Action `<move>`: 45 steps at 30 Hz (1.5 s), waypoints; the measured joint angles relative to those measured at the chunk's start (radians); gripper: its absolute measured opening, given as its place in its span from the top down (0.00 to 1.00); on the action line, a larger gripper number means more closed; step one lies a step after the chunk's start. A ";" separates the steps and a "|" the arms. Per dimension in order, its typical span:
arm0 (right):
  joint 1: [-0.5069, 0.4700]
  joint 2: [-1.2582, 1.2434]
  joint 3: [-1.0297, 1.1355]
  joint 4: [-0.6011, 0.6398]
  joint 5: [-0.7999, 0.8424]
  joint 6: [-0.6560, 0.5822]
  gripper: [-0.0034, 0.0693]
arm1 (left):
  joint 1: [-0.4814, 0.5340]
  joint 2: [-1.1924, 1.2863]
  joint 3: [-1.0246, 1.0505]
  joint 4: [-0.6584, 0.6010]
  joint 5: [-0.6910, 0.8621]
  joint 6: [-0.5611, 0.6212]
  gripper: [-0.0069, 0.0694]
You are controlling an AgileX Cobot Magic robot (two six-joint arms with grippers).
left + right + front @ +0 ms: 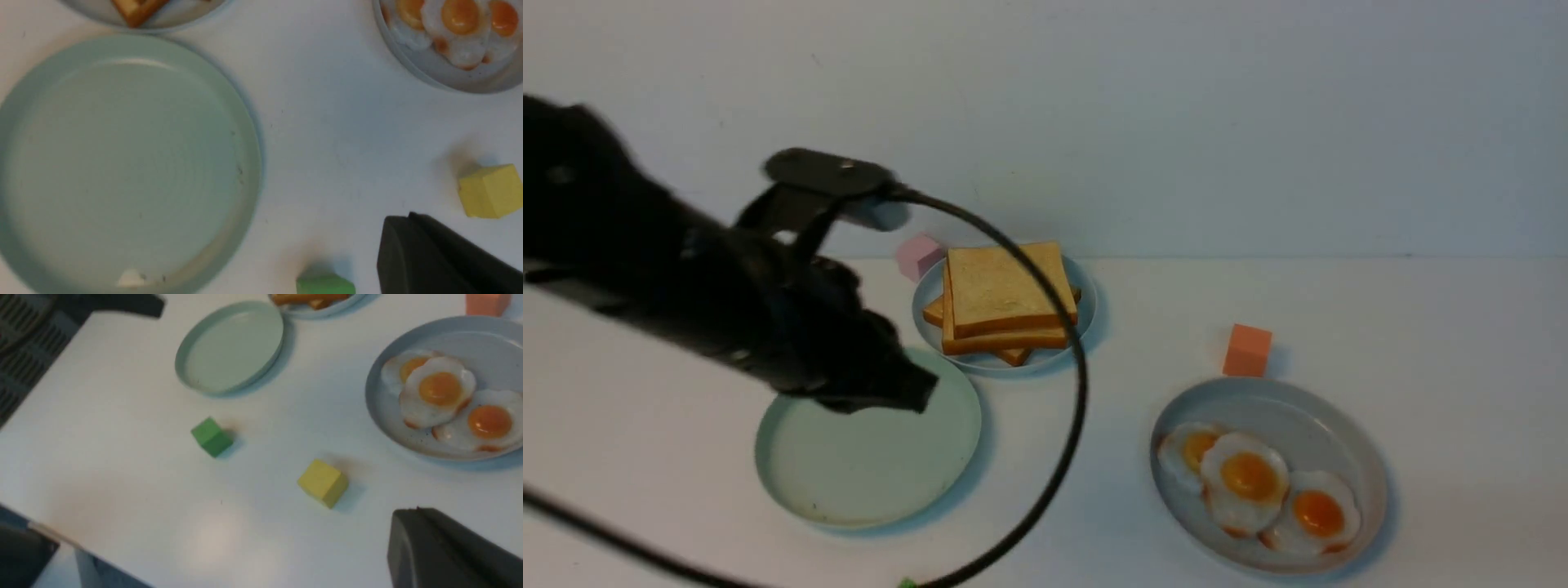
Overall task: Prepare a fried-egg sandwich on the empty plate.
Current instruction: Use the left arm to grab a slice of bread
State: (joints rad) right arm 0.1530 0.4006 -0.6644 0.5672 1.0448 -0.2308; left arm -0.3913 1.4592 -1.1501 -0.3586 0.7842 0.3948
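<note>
blurred left gripper (908, 394) hangs over the empty plate (866, 478); its spread cannot be told.

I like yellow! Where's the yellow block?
In the right wrist view, the yellow block sits between the green block and the grey egg plate.

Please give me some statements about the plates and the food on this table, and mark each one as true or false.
1. The mint-green plate holds no toast and no egg. True.
2. The grey plate holds two fried eggs. False: it holds three.
3. The toast slices are stacked on the pale blue plate. True.
4. The orange cube lies on the grey plate. False: it stands on the table beside that plate.
</note>
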 joint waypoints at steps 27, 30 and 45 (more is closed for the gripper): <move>0.305 0.191 -0.286 -0.268 0.175 0.042 0.93 | -0.020 0.737 -0.714 0.264 -0.054 0.425 0.30; 0.305 0.191 -0.286 -0.268 0.174 0.042 0.93 | -0.020 0.765 -0.714 0.292 -0.093 0.426 0.31; 0.305 0.191 -0.286 -0.268 0.172 0.042 0.91 | -0.027 0.804 -0.724 0.320 -0.101 0.363 0.81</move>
State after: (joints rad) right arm 0.4584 0.5913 -0.9508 0.2994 1.2165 -0.1884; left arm -0.4179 2.2627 -1.8744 -0.0386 0.6833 0.7578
